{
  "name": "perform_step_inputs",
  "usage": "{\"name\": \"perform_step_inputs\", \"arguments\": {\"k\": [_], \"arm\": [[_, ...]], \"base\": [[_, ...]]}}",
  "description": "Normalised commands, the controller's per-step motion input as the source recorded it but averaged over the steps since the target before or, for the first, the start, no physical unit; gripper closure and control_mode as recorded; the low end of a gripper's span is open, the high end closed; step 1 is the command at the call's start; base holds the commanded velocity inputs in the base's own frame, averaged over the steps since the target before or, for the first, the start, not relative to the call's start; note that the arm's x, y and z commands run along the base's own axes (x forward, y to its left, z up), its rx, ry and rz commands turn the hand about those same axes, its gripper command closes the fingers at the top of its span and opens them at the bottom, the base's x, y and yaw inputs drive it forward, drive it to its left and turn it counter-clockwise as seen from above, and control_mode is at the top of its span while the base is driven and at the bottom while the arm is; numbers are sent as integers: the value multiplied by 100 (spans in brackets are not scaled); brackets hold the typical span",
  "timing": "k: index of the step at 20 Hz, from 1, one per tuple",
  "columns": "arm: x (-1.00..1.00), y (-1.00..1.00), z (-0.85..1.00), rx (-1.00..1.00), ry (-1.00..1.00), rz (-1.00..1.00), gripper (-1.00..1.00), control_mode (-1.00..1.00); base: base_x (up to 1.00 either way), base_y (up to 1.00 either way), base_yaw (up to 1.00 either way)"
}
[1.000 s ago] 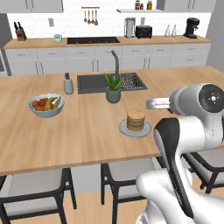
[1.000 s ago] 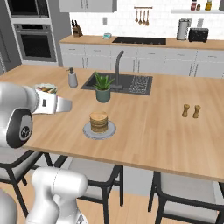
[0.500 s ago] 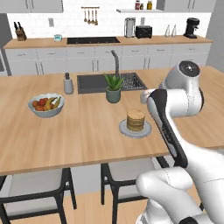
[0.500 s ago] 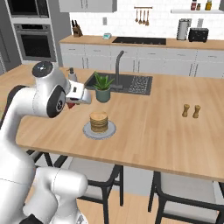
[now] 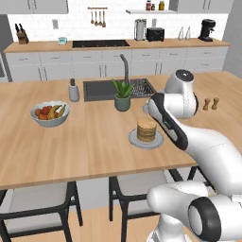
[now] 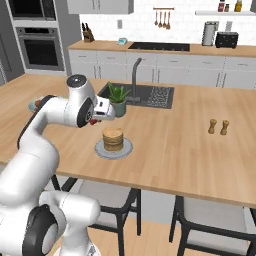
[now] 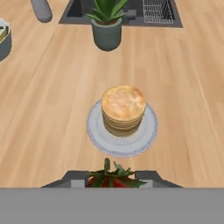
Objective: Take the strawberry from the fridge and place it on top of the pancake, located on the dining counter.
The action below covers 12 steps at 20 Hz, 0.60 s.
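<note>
The strawberry (image 7: pixel 112 180), red with a green leafy top, sits between the two dark finger tips of my gripper (image 7: pixel 113 181), which is shut on it. The pancake (image 7: pixel 123 109) is a short tan stack on a round grey plate (image 7: pixel 98 132), just ahead of and below the strawberry in the hand view. On the light wooden dining counter (image 5: pixel 71 151) the pancake (image 5: pixel 147 131) stands near the front edge, with my white arm bent over it from the right. From the right base view the pancake (image 6: pixel 113 139) lies just below my hand. The fridge is out of view.
A grey fruit bowl (image 5: pixel 49 113) stands at the counter's left. A potted plant (image 5: pixel 123 94) and a sink (image 5: pixel 101 90) lie behind the pancake, with a grey dispenser (image 5: pixel 73 90) beside the sink. Two small shakers (image 5: pixel 211 103) stand at the right. Chairs (image 5: pixel 142 189) line the front edge.
My arm has swung in over the counter, carrying the hand and strawberry from beside the pancake stack to just above and before it. The pancake and plate have not moved.
</note>
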Motion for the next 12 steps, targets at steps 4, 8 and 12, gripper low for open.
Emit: {"name": "perform_step_inputs", "arguments": {"k": [4, 8, 12], "arm": [[81, 0, -37, 0, 28, 0, 100, -100], [67, 0, -25, 0, 25, 0, 100, -100], [51, 0, -14, 0, 18, 0, 100, -100]], "base": [[0, 0, 0], [0, 0, 0], [0, 0, 0]]}}
